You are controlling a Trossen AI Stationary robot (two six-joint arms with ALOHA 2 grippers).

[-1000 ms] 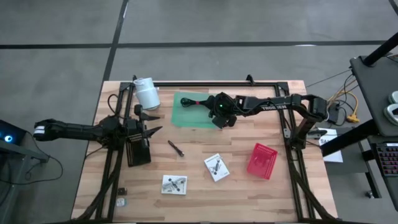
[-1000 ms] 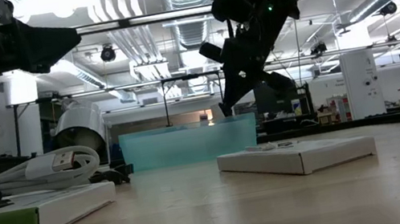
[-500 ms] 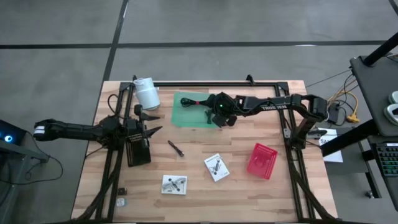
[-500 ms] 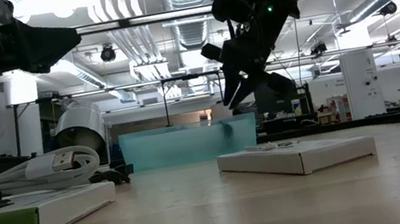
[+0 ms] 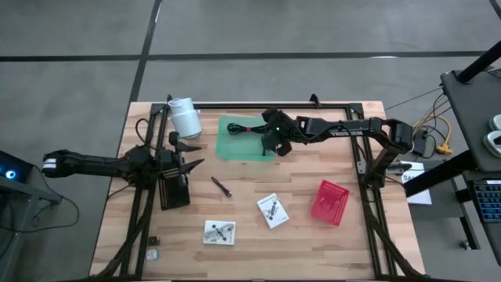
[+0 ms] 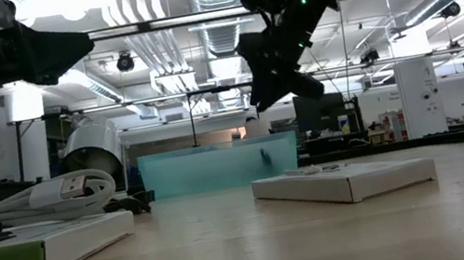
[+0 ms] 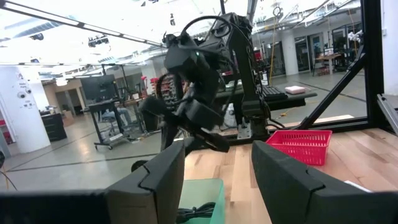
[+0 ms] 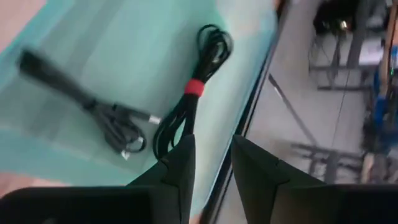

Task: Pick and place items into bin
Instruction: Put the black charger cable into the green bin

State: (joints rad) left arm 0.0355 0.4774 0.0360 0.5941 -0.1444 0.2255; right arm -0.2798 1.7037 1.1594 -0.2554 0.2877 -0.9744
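Just beneath the right gripper (image 8: 208,168), whose fingers stand slightly apart and empty, two cable bundles (image 8: 186,118) lie in the green bin (image 5: 235,149).

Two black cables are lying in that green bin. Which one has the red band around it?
The longer looped cable lying toward the green bin's edge wears the red band at its middle. The other cable, beside it, is a looser tangle with a connector end and no band.
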